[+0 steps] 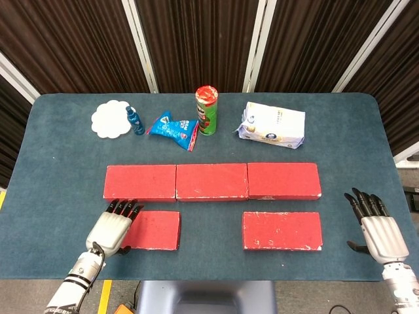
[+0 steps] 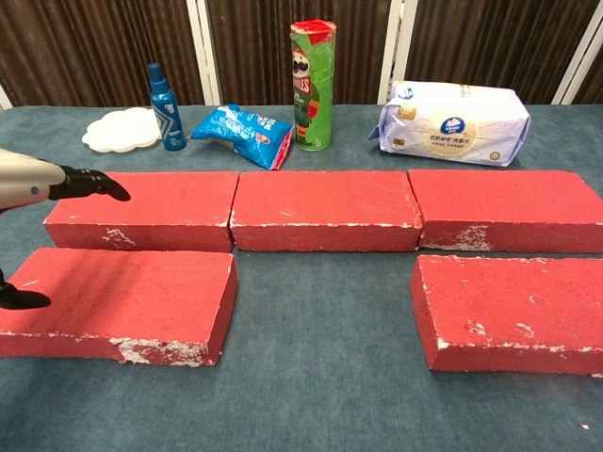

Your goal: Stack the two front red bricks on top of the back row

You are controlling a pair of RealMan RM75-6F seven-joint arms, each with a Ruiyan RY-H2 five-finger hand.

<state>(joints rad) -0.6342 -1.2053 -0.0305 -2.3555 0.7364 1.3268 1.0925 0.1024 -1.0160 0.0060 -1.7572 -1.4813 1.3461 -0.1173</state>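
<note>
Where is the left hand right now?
In the head view, the left hand is over the left end of the front-left brick, fingers pointing toward the back row.

Two front red bricks (image 1: 149,229) (image 1: 282,230) flat, back row (image 1: 212,181) unstacked

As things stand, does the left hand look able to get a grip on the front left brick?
Probably yes. The left hand is open at the left end of the front left brick, nothing lies between them, and bare table surrounds that end.
</note>
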